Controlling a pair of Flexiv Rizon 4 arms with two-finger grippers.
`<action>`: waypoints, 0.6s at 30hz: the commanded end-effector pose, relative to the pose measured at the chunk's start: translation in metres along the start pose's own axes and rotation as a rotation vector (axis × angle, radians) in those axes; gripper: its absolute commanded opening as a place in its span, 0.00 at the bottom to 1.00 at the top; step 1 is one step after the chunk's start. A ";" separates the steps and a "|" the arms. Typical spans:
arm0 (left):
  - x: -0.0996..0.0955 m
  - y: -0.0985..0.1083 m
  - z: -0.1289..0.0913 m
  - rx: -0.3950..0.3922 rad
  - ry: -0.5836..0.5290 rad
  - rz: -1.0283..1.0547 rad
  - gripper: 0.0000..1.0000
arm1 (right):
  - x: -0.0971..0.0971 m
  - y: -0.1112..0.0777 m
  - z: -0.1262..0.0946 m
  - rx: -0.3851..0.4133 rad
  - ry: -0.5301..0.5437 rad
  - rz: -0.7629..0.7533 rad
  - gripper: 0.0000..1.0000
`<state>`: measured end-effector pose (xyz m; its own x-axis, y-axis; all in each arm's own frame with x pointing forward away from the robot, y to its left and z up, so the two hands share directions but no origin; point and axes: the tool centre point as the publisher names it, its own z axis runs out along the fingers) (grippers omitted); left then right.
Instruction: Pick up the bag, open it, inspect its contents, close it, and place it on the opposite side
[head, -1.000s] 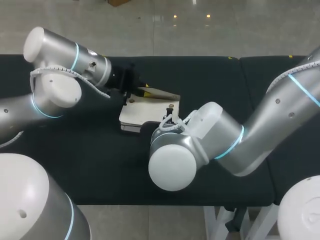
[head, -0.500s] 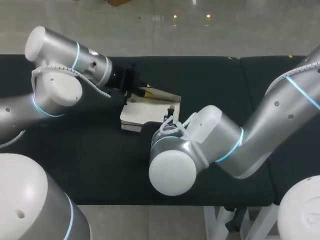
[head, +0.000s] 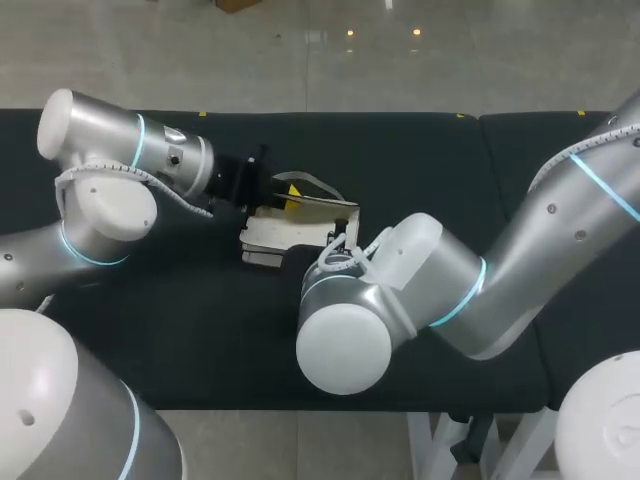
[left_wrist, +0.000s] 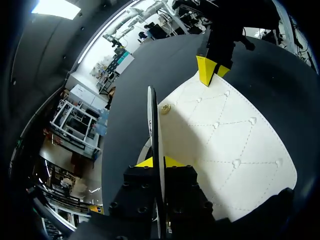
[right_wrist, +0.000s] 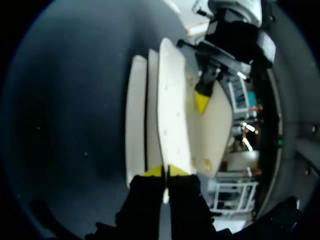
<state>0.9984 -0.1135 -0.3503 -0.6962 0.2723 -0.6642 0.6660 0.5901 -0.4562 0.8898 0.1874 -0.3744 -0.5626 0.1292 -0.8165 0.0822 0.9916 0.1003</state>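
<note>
So the cream-white quilted bag (head: 283, 233) sits about mid-way across the black padded surface (head: 450, 160), well away from every edge. There's loads of bare black on the far side of both tools and out toward each end, so plenty of room to move. The tight spot is the near side, where the right arm's big wrist joint hangs over the surface right next to the bag.

The bag's long side runs roughly from one tool to the other, a bit skewed. It's partly opened up. From the left wrist view, the flap (left_wrist: 152, 120) stands up on its thin edge and points straight ahead out of the left tool (left_wrist: 156, 162). The quilted panel lies flat beside that tool, with a small brass snap (left_wrist: 165, 108) just next to the flap.

The left tool has its yellow tips pressed together on the flap's edge, so it's pinching the flap. The right tool (right_wrist: 164, 171) is at the opposite end of the bag, facing the left one. Its tips are pinched onto the edge of one cream panel, which runs straight ahead from between them. Two more cream layers are stacked edge-on just beside that panel.

So the bag is strung between the two tools, one at each end. Can't tell if its underside touches the surface or hangs just above it.
</note>
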 end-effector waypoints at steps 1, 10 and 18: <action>0.000 -0.003 -0.008 0.003 -0.017 -0.025 0.44 | 0.002 0.001 0.003 0.001 -0.005 0.001 0.00; -0.012 -0.004 -0.025 0.053 -0.032 -0.080 0.54 | 0.002 0.001 0.003 0.001 -0.005 0.001 0.00; -0.011 -0.001 -0.025 0.065 -0.041 -0.082 0.00 | 0.002 0.001 0.003 0.001 -0.005 0.001 0.00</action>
<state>0.9978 -0.0988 -0.3231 -0.7423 0.1978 -0.6402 0.6203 0.5642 -0.5449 0.8907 0.1873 -0.3745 -0.5614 0.1296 -0.8173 0.0832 0.9915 0.1001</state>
